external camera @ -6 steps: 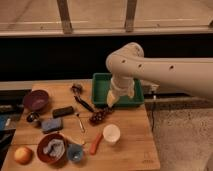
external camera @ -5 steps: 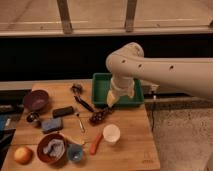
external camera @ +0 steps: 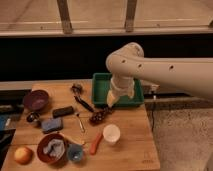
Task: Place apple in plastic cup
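The apple (external camera: 23, 155), yellow-orange with a red blush, lies at the near left corner of the wooden table (external camera: 132, 150). The short blue plastic cup (external camera: 75, 153) stands to its right, just past a reddish-brown bowl. My gripper (external camera: 109, 103) hangs from the white arm (external camera: 160, 70) over the middle of the near side of a green tray, far from both apple and cup. It is open, with nothing in it.
A reddish-brown bowl (external camera: 52, 148) holding a grey-blue cloth sits between apple and cup. Nearby are a white cup (external camera: 111, 134), an orange carrot-like thing (external camera: 96, 143), a blue sponge (external camera: 51, 124), a black block (external camera: 62, 111), a purple bowl (external camera: 36, 99) and the green tray (external camera: 101, 82).
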You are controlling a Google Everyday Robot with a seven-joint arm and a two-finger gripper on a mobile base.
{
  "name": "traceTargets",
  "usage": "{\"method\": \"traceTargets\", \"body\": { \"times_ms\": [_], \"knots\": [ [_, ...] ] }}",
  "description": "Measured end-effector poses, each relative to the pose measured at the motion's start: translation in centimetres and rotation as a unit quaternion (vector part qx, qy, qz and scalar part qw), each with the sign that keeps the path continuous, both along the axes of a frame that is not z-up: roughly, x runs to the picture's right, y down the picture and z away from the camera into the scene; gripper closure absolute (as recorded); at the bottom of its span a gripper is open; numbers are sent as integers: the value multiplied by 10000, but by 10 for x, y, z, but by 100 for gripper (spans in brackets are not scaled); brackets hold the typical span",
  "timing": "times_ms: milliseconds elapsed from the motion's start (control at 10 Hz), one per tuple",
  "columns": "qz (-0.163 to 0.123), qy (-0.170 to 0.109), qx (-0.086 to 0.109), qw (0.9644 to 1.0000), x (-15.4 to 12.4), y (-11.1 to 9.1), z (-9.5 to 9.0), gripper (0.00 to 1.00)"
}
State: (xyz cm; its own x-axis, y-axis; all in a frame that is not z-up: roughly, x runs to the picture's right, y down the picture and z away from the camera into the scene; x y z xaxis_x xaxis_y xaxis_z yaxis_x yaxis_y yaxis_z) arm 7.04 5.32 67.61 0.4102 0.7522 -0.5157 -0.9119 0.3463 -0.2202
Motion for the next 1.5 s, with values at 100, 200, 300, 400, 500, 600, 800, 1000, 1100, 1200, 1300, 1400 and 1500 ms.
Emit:
{"method": "traceTargets", "body": {
  "times_ms": [100, 200, 300, 400, 500, 600, 800, 1000, 1100, 1200, 1300, 1400, 1500],
  "knots": [
    [0, 0, 0, 10000, 0, 0, 0, 34],
    [0, 0, 0, 10000, 0, 0, 0, 34],
    [0, 0, 0, 10000, 0, 0, 0, 34],
    [0, 0, 0, 10000, 0, 0, 0, 34],
    [0, 0, 0, 10000, 0, 0, 0, 34],
    [0, 0, 0, 10000, 0, 0, 0, 34],
    [0, 0, 0, 10000, 0, 0, 0, 34],
    [0, 0, 0, 10000, 0, 0, 0, 34],
    [-13, 3, 4, 10000, 0, 0, 0, 34],
    [-84, 21, -8, 10000, 0, 1, 1, 34],
    [-141, 0, -17, 9999, -4, 2, 1, 34],
    [-207, -68, -37, 9998, -13, 4, 2, 34],
    [-234, -180, -58, 9995, -20, 4, 1, 34]
  ]
}}
